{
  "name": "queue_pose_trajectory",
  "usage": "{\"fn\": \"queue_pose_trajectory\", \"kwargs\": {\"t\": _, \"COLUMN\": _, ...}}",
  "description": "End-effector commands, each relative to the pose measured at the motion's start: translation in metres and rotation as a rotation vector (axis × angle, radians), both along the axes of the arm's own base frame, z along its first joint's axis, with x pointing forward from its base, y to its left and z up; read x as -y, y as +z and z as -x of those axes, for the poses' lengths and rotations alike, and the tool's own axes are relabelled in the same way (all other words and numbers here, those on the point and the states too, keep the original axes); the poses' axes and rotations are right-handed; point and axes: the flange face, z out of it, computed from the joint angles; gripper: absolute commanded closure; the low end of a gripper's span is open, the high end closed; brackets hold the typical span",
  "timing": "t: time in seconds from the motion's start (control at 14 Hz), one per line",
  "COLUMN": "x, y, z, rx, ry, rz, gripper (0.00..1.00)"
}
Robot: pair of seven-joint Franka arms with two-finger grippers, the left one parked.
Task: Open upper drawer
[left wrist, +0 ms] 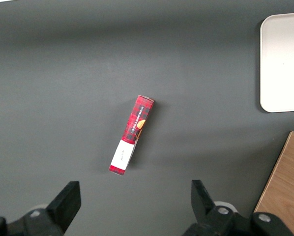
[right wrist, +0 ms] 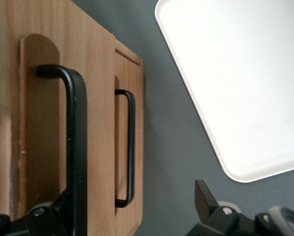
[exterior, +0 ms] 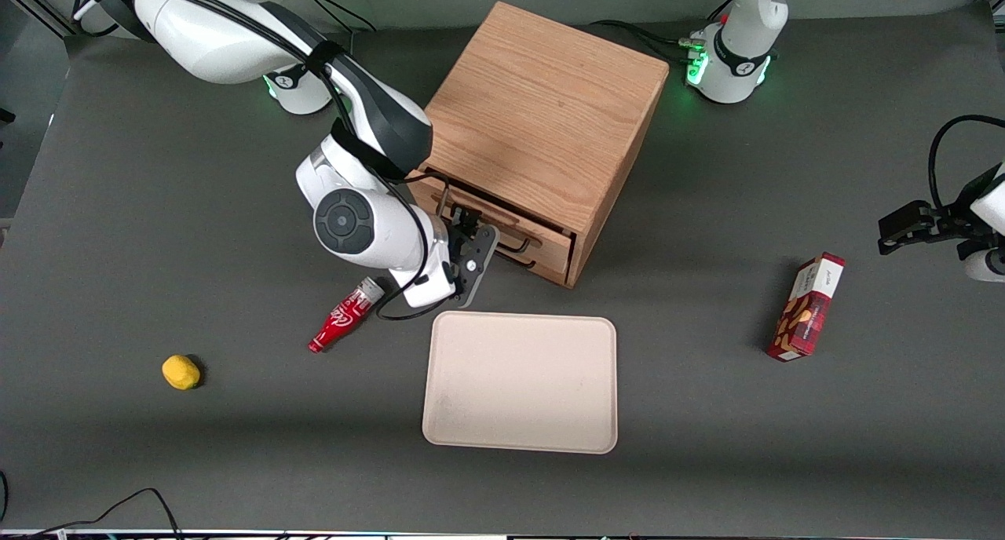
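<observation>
**Right at the handle: your gripper is meeting the upper drawer**

You are looking at your gripper point(exterior: 469, 228) sitting in front of the cabinet point(exterior: 542, 116), against the upper drawer point(exterior: 502, 222), the top 1 of 2. That drawer is standing slightly out from the cabinet face. In the wrist view your fingers point(right wrist: 206, 196) are spreading wide, 1 lying against the long black handle point(right wrist: 75, 142), nothing clamped. A beige tray point(exterior: 520, 383) is lying nearer the front camera, a red bottle point(exterior: 345, 316) beside your arm.

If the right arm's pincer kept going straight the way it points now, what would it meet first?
Probably the long black wire handle of the light oak upper drawer: the pincer sits right at it, one finger beside the bar. Depth is unclear.
</observation>
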Motion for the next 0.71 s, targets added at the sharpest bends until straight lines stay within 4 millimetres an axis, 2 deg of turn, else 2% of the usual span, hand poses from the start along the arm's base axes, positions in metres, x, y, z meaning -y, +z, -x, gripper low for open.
{"fn": "queue_pose_trajectory", "kwargs": {"t": 0.0, "x": 0.003, "y": 0.001, "z": -0.022, "rx": 0.044, "ry": 0.028, "rz": -0.025, "gripper": 0.00}}
{"fn": "queue_pose_trajectory", "kwargs": {"t": 0.21, "x": 0.014, "y": 0.006, "z": -0.041, "rx": 0.092, "ry": 0.028, "rz": -0.021, "gripper": 0.00}}
{"fn": "queue_pose_trajectory", "kwargs": {"t": 0.64, "x": 0.054, "y": 0.012, "z": -0.081, "rx": 0.163, "ry": 0.015, "rz": -0.015, "gripper": 0.00}}
